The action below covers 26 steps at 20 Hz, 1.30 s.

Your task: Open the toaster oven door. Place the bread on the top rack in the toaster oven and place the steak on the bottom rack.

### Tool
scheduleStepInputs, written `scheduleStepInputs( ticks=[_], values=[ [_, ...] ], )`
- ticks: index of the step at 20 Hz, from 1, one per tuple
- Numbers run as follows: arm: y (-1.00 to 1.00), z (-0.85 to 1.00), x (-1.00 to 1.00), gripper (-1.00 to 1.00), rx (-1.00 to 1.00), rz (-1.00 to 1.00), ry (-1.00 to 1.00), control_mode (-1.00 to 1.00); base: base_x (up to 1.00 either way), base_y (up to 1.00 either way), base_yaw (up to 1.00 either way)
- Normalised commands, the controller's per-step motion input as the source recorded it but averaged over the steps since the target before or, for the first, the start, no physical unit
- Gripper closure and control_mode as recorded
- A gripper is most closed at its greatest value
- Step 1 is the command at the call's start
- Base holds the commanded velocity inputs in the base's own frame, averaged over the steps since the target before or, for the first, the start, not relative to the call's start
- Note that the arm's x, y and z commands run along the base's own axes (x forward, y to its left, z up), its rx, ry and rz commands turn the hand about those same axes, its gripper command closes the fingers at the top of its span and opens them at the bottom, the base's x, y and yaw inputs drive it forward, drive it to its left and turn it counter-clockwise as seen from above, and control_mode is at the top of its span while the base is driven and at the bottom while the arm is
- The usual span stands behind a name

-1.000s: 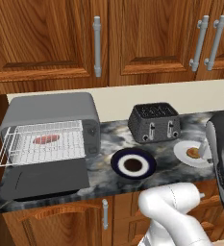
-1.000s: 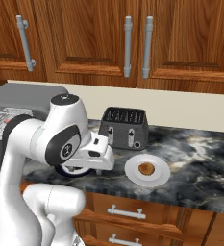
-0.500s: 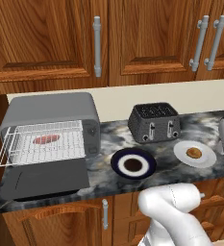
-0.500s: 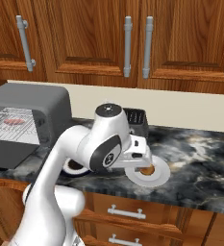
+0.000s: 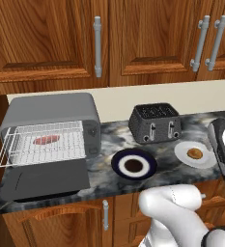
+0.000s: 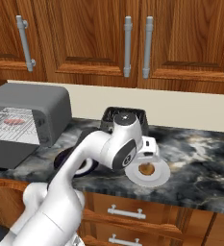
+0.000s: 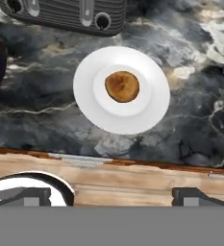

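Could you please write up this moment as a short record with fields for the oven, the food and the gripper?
toaster oven door: open, lying flat on the counter
steak: on a white wire rack inside the toaster oven
bread: on a white plate, right of the black toaster
dark blue plate: between oven and white plate
gripper: open, empty, above the bread plate

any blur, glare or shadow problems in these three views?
Left base view: sharp, flat even light, soft shadow under the black four-slot toaster. Right base view: the white arm hides part of the counter. Hand view: the round golden-brown bread on its white plate is slightly soft, no glare.
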Motion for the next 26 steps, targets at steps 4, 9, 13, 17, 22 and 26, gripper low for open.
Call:
scheduleStepInputs(
  ticks=[4, 9, 13, 17, 22, 26],
  values=[
    [-0.11, -0.44, 0.96, -1.00, 0.00, 0.00, 0.08, -1.00, 0.00, 0.00, 0.00],
    [-0.43, -0.53, 0.74, -1.00, 0.02, 0.00, 0.14, -1.00, 0.00, 0.00, 0.00],
    [-0.54, -0.54, 0.50, -1.00, 0.03, 0.00, 0.14, -1.00, 0.00, 0.00, 0.00],
    [-0.43, -0.28, 0.42, -1.00, 0.07, 0.00, 0.08, -1.00, 0.00, 0.00, 0.00],
    [-0.31, -0.18, 0.28, -1.00, 0.09, 0.00, 0.06, -1.00, 0.00, 0.00, 0.00],
    [-0.16, -0.15, 0.24, -1.00, 0.08, 0.00, 0.09, -1.00, 0.00, 0.00, 0.00]
  ],
)
